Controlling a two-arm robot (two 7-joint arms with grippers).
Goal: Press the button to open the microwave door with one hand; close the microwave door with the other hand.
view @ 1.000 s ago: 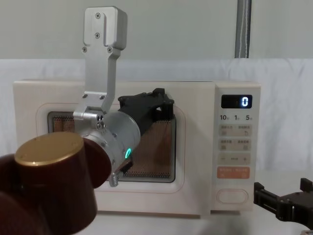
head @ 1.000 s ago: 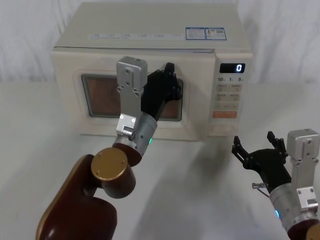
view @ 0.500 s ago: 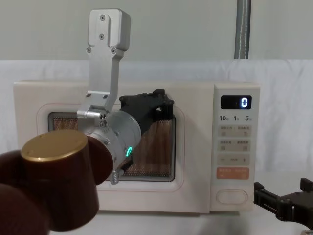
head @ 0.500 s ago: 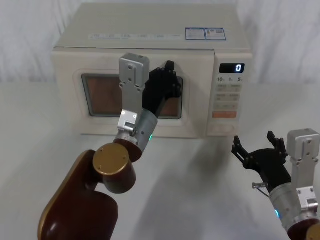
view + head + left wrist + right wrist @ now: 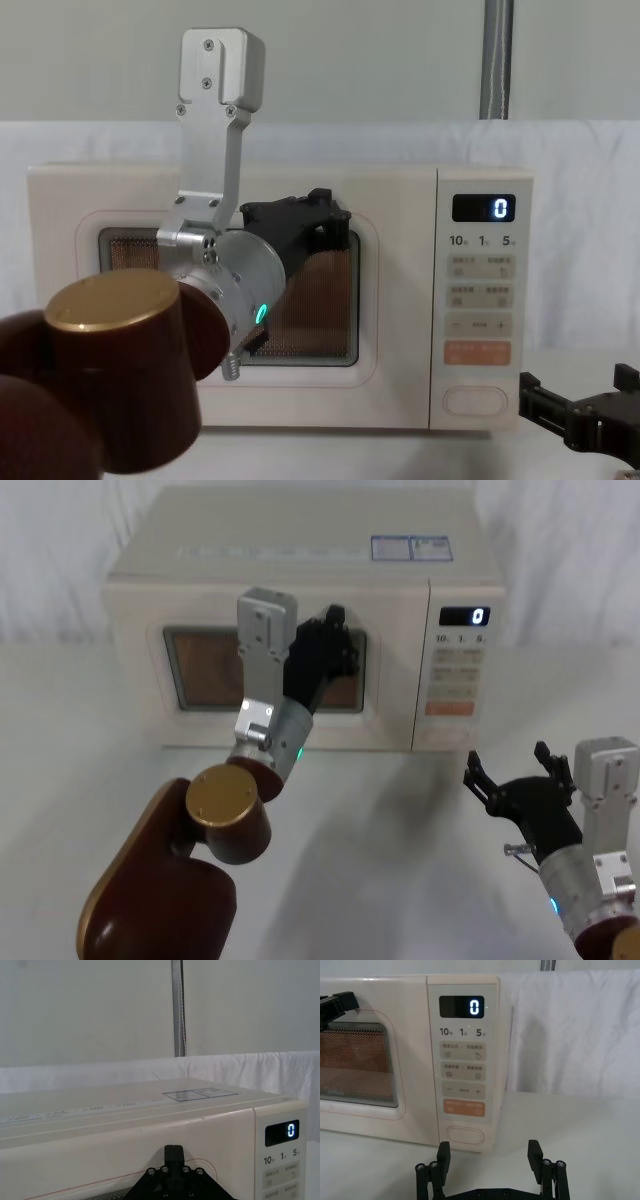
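Observation:
The cream microwave (image 5: 300, 565) stands at the back of the white table with its display reading 0. Its door (image 5: 392, 685) sits flush with the body. My left gripper (image 5: 336, 620) is shut and rests against the door's window frame near the upper right corner; the chest view shows that gripper (image 5: 325, 208) over the door (image 5: 400, 300). The wide cream button (image 5: 465, 1136) is at the bottom of the control panel, untouched. My right gripper (image 5: 490, 1162) hangs open low in front of the panel, a short way back from the button (image 5: 441, 740).
White cloth hangs behind the microwave, with a grey pole (image 5: 497, 60) behind it. An orange key (image 5: 465, 1107) sits just above the button. My left arm's brown elbow (image 5: 225, 815) reaches across the table in front of the door.
The door went from slightly ajar to flush as my left gripper pushed it in a little. The right gripper stayed where it was.

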